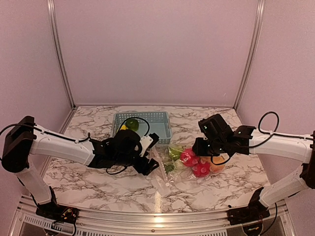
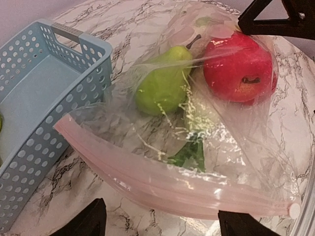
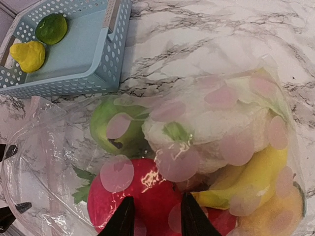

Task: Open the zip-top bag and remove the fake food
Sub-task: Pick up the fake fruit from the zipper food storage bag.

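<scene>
The zip-top bag (image 1: 165,169) lies on the marble table between my grippers, its pale pink zipper strip (image 2: 162,182) towards the left arm. Fake food fills it: a green pear (image 2: 162,83), a red apple (image 2: 238,66), a white cauliflower (image 3: 216,128), a yellow banana (image 3: 251,177) and an orange piece (image 3: 275,216). My left gripper (image 2: 162,227) is open wide, its fingertips just short of the zipper strip and apart from it. My right gripper (image 3: 156,216) is open a little, hovering over the apple (image 3: 147,196) in the bag (image 3: 59,147).
A light blue slotted basket (image 1: 142,115) stands behind the bag, close to its left end (image 2: 74,93). It holds a yellow lemon (image 3: 28,55) and a green lime (image 3: 51,28). Side walls enclose the table.
</scene>
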You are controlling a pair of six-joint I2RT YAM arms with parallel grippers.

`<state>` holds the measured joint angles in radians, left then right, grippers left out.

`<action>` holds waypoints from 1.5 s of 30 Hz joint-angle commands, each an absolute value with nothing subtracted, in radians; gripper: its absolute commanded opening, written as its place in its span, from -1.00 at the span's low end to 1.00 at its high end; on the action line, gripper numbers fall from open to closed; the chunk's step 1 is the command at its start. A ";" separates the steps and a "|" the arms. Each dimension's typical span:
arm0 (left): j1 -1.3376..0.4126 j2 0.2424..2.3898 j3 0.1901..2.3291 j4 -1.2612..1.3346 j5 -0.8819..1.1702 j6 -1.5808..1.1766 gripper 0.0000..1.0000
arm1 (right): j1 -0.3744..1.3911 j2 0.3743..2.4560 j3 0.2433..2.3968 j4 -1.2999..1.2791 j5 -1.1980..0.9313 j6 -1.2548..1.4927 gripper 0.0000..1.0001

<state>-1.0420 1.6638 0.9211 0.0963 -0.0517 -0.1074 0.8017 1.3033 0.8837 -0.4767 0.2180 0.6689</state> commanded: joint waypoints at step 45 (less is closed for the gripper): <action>-1.104 1.801 0.939 0.255 0.183 -0.045 0.61 | 0.973 1.346 0.959 -0.727 0.151 0.646 -0.77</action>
